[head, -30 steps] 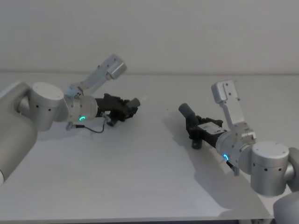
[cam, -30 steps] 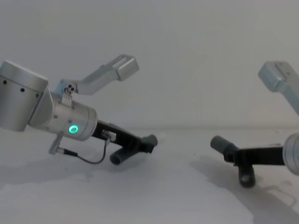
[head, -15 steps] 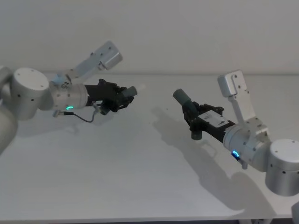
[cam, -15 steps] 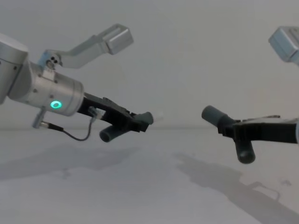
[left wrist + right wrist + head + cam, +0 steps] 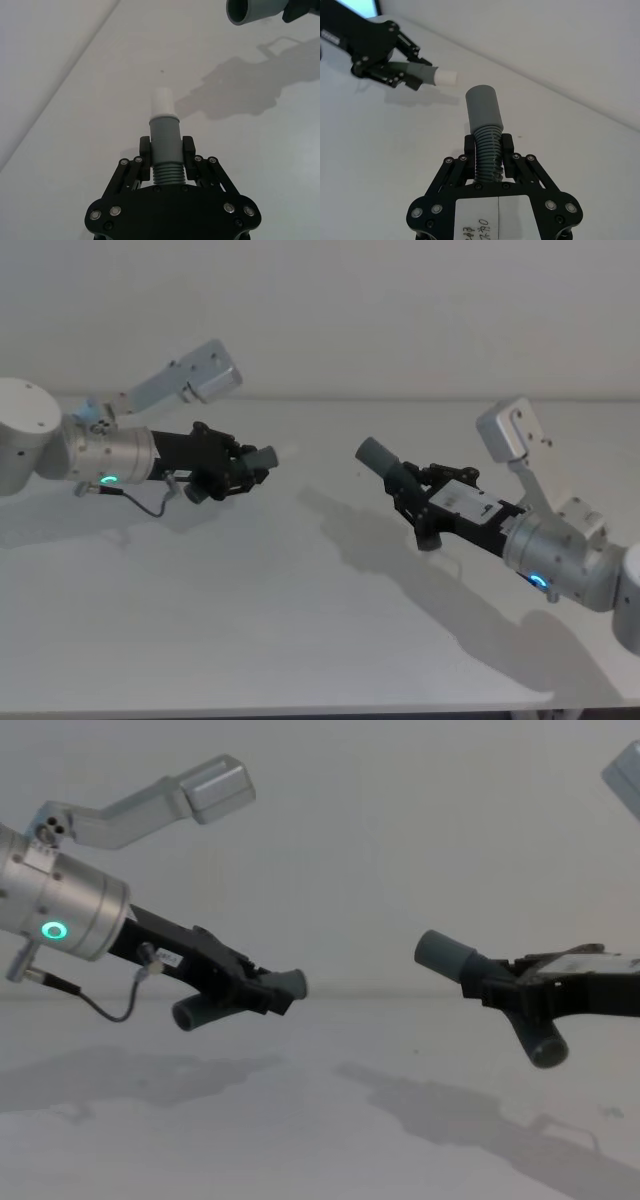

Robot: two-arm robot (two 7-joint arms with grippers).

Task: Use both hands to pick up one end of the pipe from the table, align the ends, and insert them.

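the left gripper (image 5: pixel 245 468) hangs above the table (image 5: pixel 250 630), its jaws pinching the smooth grey part of the white-tipped pipe piece (image 5: pixel 165 132), whose white tip (image 5: pixel 162 102) points toward the robot's right. the right gripper (image 5: pixel 408 498) is off the surface too, jaws clamped on the ribs of the sleeved pipe piece (image 5: pixel 487 150), with its wider grey sleeve (image 5: pixel 482 107) facing the white tip. the two ends are well apart, not touching, and roughly level in the chest view.

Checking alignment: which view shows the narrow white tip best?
Left wrist view: the white tip juts whole from the pipe piece in the left claw. The right wrist view shows it small, sideways; head and chest views leave it faint.
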